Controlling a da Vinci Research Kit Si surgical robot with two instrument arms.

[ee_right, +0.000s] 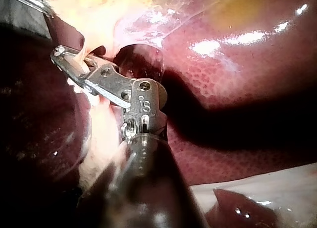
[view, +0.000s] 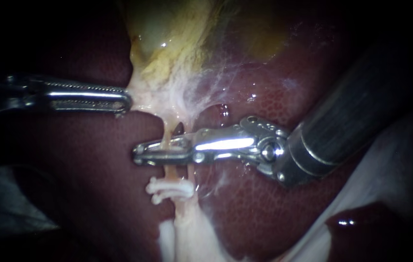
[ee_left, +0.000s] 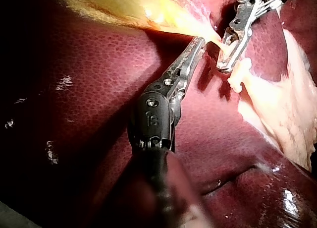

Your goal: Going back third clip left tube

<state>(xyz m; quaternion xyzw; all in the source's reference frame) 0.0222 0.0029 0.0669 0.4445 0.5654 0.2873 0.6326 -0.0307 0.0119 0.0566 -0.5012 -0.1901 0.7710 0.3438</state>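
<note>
My left instrument (view: 126,100) comes in level from the left, its jaws shut on pale tissue at the narrow end of the yellowish gallbladder (view: 167,39). From that spot a thin left tube (view: 166,132) runs down over the dark red liver (view: 95,184). My right instrument (view: 141,154) lies across this tube with its jaws closed, one on either side. Just below them, white clips (view: 167,190) sit on the tube. In the left wrist view the left instrument's tip (ee_left: 199,41) holds the tissue, with the right instrument (ee_left: 224,65) and a clip (ee_left: 238,74) beside it. The right wrist view shows the right instrument's jaws (ee_right: 59,54) closed.
A second pale strand (view: 190,121) runs beside the left tube, with a dark gap between them. Pale fatty tissue (view: 187,233) continues below the clips. A white sheet (view: 386,170) lies under the right shaft. Liver surrounds the site.
</note>
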